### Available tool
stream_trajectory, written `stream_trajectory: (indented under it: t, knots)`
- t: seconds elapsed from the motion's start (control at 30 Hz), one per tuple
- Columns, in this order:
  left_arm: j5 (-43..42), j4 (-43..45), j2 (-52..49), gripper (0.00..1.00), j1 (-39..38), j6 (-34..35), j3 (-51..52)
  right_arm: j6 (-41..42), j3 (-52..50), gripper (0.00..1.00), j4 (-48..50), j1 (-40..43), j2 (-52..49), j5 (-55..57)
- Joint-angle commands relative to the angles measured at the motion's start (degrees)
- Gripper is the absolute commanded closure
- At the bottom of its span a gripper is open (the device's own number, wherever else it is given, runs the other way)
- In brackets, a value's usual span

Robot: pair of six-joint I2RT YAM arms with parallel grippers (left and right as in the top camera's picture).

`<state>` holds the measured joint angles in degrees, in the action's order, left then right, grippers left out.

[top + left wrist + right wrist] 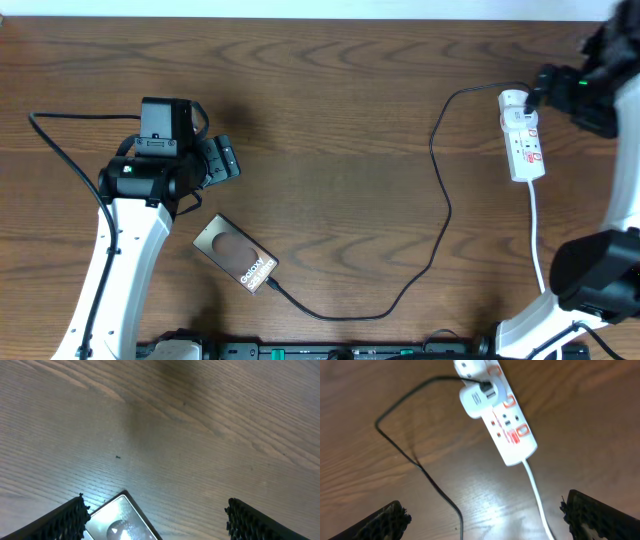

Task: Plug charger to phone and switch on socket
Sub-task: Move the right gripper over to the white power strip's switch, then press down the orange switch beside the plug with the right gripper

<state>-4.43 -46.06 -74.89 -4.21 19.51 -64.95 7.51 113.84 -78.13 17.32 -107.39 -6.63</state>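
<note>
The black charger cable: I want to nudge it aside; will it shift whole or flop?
Probably floppy: the cable lies in loose curves, so a push would likely bend it locally. Thin, so likely light. Its ends meet the phone and power strip, so tugging might drag the phone.
</note>
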Motion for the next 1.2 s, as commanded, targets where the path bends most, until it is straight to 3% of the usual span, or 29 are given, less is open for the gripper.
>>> stream_trajectory:
  t: [0.0,0.1,0.3,0.7,1.17]
  knots:
    - [1.0,0.1,-0.2,0.13,-0.2,0.3,-1.7,-14.8,0.7,0.01,0.7,5.1,2.0,-13.1]
    - [1.0,0.1,-0.2,0.13,-0.2,0.3,-1.7,-19.9,0.6,0.01,0.8,8.0,1.9,-15.2]
    - [1.0,0.1,-0.2,0.13,-0.2,0.3,-1.7,-20.0,-0.7,0.01,3.1,11.5,1.3,-15.6]
    - [1.0,-1.5,-0.2,0.13,-0.2,0.3,-1.7,-20.1,-20.9,0.01,22.2,11.5,1.3,-20.4]
    - [1.0,-1.7,-0.2,0.12,-0.2,0.3,-1.7,-21.2,-36.6,0.00,41.6,10.9,1.2,-24.9]
